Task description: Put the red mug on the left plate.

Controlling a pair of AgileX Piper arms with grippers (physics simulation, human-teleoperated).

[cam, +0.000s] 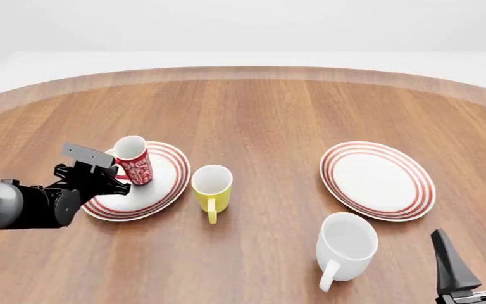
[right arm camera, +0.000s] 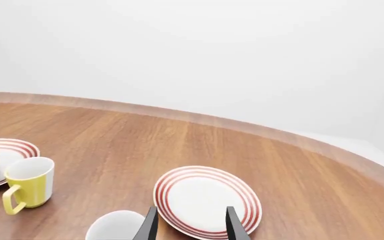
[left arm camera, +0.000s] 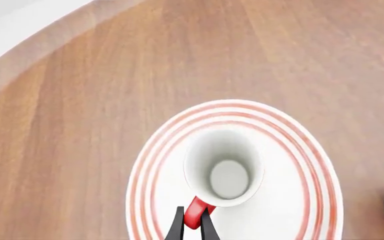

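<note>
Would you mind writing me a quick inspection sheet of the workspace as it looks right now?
Surface: round wooden table, no marks or spills seen.
Job's things: red mug upright over the left plate; whether it rests on it cannot be told.
Clutter: yellow mug beside the left plate; white mug near the front edge; second plate on the right, nothing on it.
Grippers: left gripper shut on the red mug's handle; right gripper open, holding nothing, low at the near right.
Cables: nothing seen.
Surroundings: plain white backdrop, nothing else seen.
</note>
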